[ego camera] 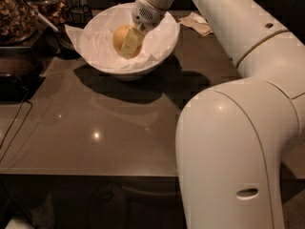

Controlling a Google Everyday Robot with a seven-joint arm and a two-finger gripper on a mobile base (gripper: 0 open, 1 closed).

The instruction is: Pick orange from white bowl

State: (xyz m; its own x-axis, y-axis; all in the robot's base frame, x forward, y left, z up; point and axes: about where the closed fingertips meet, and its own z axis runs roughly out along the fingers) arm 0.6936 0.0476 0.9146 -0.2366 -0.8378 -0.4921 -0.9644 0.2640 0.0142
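The orange [120,36], a pale orange-yellow sphere, is inside the white bowl [162,51], which is lined with crumpled white paper and stands at the back of the dark table. My gripper [126,44] reaches down into the bowl from the upper right. One pale finger [131,43] lies against the orange's right front side, and the other is hidden behind the fruit. The gripper is shut on the orange and holds it just above the paper lining.
Dark containers of dried goods [16,13] stand at the back left, with a black tray [16,80] and a cable [14,128] below them. A crumpled napkin [198,24] lies behind the bowl on the right. My white arm [228,142] fills the right side.
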